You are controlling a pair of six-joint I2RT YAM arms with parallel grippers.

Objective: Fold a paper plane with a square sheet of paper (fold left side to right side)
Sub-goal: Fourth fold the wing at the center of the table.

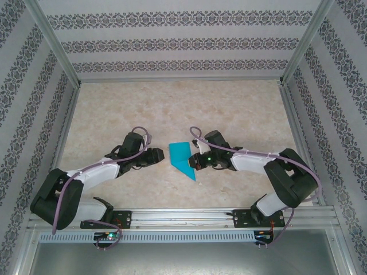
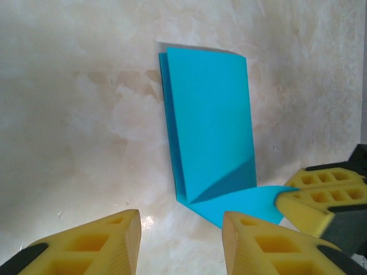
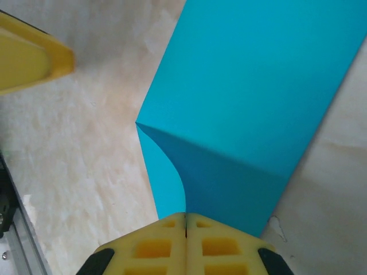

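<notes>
Folded turquoise sheet of paper (image 2: 209,120), flat on marbled table (image 2: 69,126); right gripper (image 3: 185,219) clamped on its corner flap; left gripper (image 2: 179,224) jaws apart, nearby.

Marbled table (image 1: 114,114), folded turquoise paper (image 1: 180,154), corner seemingly lifted

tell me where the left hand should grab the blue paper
Grip the paper by the long edge farthest from the right hand, where two layers lie slightly offset and look loose. Bring the open left hand in low from that side; the right hand is shut on the pointed corner.
</notes>
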